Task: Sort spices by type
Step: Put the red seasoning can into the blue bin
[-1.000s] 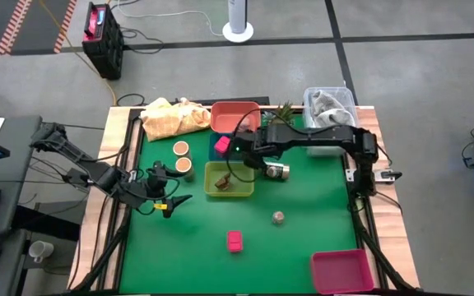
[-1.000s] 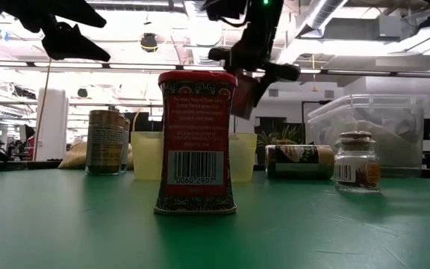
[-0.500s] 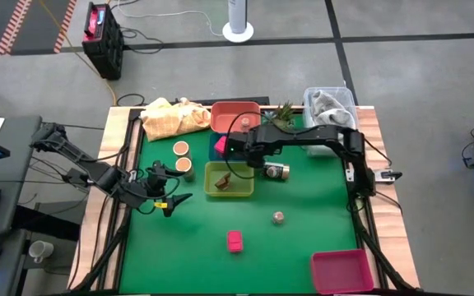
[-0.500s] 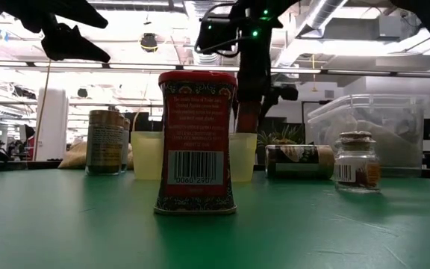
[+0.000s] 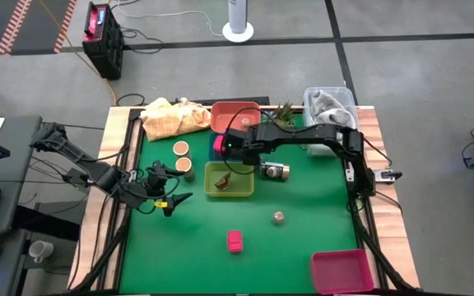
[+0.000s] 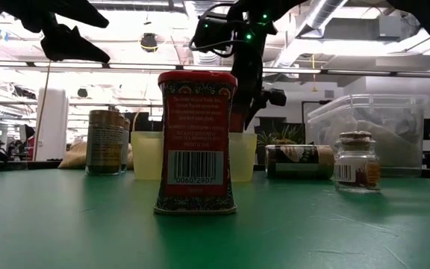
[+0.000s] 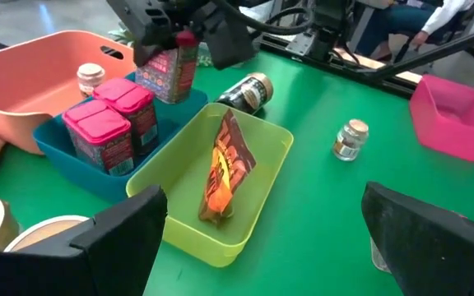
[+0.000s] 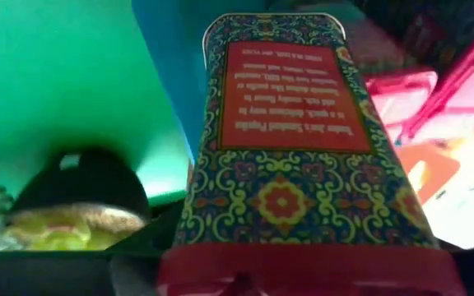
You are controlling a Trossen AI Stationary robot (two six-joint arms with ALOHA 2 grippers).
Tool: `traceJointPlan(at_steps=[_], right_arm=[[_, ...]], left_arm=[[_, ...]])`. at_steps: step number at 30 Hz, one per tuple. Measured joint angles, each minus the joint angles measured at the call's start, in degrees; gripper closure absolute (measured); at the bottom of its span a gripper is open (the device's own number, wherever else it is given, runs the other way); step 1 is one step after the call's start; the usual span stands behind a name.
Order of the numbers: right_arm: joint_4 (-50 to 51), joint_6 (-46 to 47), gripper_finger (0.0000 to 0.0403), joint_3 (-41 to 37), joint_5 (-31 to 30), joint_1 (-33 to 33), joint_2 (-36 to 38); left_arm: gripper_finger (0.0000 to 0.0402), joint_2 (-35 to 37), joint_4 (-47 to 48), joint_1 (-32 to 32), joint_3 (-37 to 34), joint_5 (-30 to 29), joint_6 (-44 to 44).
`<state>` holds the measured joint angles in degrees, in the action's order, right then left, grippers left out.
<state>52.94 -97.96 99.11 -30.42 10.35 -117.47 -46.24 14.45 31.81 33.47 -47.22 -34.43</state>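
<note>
The right arm reaches across the tabletop [image 5: 303, 205], its gripper [image 7: 179, 37] clamped on a patterned spice tin [image 7: 167, 72] hanging over the blue bin [image 7: 113, 177]. Two pink-lidded tins [image 7: 113, 123] stand just beside it. The left gripper [image 5: 174, 200] waits well apart, fingers spread.

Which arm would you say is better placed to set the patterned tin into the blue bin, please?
Right. Its pincer already grips the tin above the blue bin, beside the pink-lidded tins. The left pincer hangs open by the table's left edge.

Grey floor [image 5: 401, 74], white pole base [image 5: 238, 31], bright ceiling lights [image 6: 149, 41].
</note>
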Motion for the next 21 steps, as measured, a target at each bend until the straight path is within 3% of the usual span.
traceJointPlan(at_steps=[12, 21], right_arm=[[0.9, 1.9, 0.0170, 0.0, 4.7, 1.2, 0.0], [0.7, 7.0, 0.0169, 0.0, 5.2, 1.7, -5.1]], left_arm=[[0.0013, -2.1, -0.1, 0.1, 0.0, -0.9, 1.0], [0.0013, -2.1, -0.2, 0.1, 0.0, -0.9, 1.2]])
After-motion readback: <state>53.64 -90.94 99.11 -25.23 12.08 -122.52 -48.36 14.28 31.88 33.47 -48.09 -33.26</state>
